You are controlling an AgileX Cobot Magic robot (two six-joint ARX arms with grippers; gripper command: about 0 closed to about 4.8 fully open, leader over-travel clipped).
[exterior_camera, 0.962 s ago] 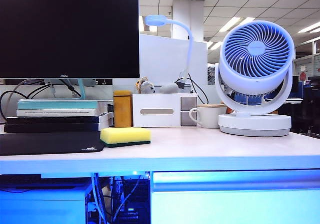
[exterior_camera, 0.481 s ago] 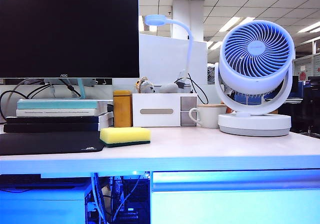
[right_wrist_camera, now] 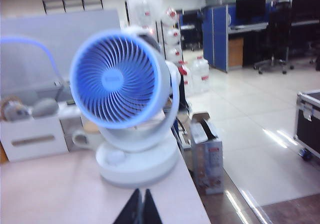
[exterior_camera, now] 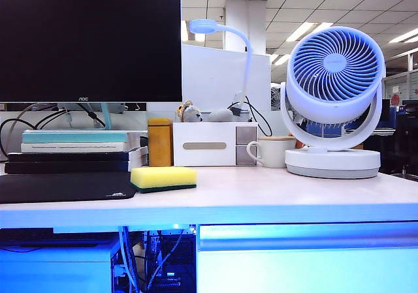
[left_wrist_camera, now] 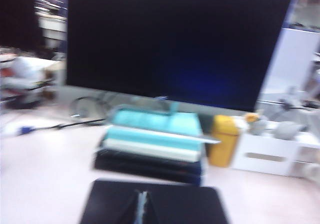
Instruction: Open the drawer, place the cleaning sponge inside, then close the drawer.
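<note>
Left pincer (left_wrist_camera: 141, 210): tips pressed together, nothing between them, hanging above the black mat (left_wrist_camera: 155, 204). Beyond the tips, a stack of books (left_wrist_camera: 152, 144) and the dark monitor (left_wrist_camera: 175, 39). Amber container (left_wrist_camera: 222, 140) off to the side toward the white box (left_wrist_camera: 270, 156). Sponge not in this wrist view.

Right pincer (right_wrist_camera: 139, 209): also closed and empty, over the table (right_wrist_camera: 75, 189) near its far-side edge, the fan (right_wrist_camera: 122, 99) straight ahead of it.

Neither pincer shows in the exterior view. There the cleaning sponge (exterior_camera: 163, 178) lies flat, long axis running across the table front, touching the mat's corner. That puts it nearer the left pincer, judging by the mat.

The drawer (exterior_camera: 307, 257) sits shut below the table edge, under the fan side, so it lies below the right pincer. Handle lip runs horizontal along its top.
</note>
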